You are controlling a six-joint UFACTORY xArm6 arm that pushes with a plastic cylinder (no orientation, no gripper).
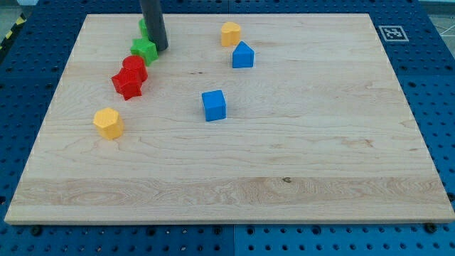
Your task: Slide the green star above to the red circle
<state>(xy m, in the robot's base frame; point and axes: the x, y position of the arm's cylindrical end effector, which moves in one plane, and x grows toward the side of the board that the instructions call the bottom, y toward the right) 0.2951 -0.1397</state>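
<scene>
One green star touches my tip.

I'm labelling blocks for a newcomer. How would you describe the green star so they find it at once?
Start at the wooden board's top-left area, where the dark rod comes down. The green star sits just left of my tip, above the red circle. It is the only fully visible green block.

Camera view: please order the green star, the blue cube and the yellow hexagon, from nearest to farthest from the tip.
From my tip:
1. Green star, touching, on its left.
2. Blue cube, lower right, mid-board.
3. Yellow hexagon, lower left.
</scene>
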